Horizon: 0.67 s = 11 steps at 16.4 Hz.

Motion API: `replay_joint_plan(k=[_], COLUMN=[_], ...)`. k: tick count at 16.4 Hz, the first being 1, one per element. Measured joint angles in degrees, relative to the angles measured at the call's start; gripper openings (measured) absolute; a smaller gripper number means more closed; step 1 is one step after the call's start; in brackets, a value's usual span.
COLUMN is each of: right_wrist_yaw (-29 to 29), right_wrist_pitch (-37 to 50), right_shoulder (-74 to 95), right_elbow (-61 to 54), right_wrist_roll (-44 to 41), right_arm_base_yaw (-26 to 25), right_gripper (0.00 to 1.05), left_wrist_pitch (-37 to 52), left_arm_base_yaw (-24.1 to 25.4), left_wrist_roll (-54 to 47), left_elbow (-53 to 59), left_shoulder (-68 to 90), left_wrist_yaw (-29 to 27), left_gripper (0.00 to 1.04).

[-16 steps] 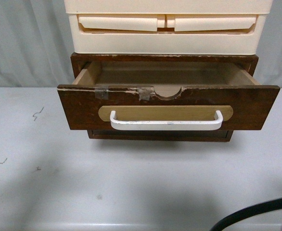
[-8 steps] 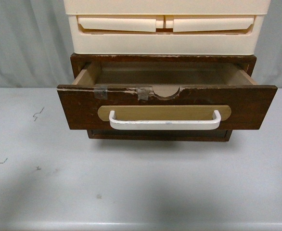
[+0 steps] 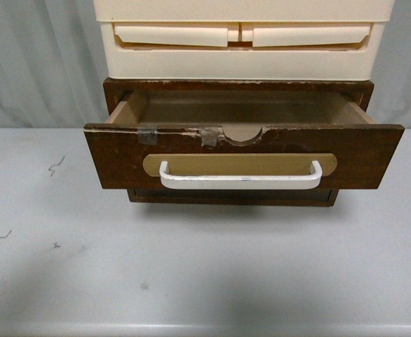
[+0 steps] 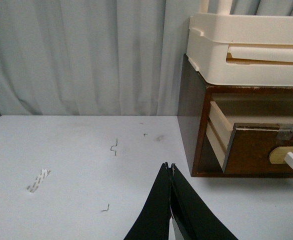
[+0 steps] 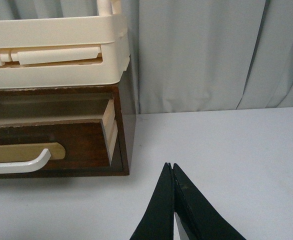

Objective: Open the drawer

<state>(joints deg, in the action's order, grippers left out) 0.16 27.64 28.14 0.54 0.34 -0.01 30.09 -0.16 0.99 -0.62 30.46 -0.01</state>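
Note:
The wide dark brown wooden drawer (image 3: 244, 154) stands pulled out of its cabinet, its tan inside showing. It has a white bar handle (image 3: 240, 180) on a tan oval plate, a half-round notch and tape bits on the chipped top edge. It also shows in the left wrist view (image 4: 256, 152) and the right wrist view (image 5: 46, 145). Neither arm shows in the front view. My left gripper (image 4: 169, 166) is shut and empty over the table, left of the cabinet. My right gripper (image 5: 169, 165) is shut and empty, right of the cabinet.
Cream plastic drawers (image 3: 240, 38) sit on top of the brown cabinet (image 3: 237, 88). The cabinet's dark brown bottom frame (image 3: 233, 198) lies below the open drawer. The grey table (image 3: 191, 274) carries small dark marks. A grey curtain (image 3: 37, 63) hangs behind.
A black cable at the lower right of the front view has left the picture. The view has not shifted. The drawer stays open as before.

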Motion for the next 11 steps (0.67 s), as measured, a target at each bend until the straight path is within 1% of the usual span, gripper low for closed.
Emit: replay_joint_plan(k=[6,11], right_wrist_yaw=[0.0,0.0], right_wrist_pitch=[-10.1,-15.7], right_shoulder=[-10.9,-16.4], right_elbow=[0.0,0.0], right_wrist_roll=[0.0,0.0], right_arm_base_yaw=[0.0,0.0], right_gripper=[0.02,0.02], left_wrist_pitch=[-11.3,-17.1], left_arm_base_yaw=[0.0,0.0], left_wrist_roll=[0.0,0.0], left_elbow=[0.0,0.0], left_shoulder=[-11.5,-17.6], left_wrist_yaw=[0.0,0.0], left_gripper=[0.02,0.02])
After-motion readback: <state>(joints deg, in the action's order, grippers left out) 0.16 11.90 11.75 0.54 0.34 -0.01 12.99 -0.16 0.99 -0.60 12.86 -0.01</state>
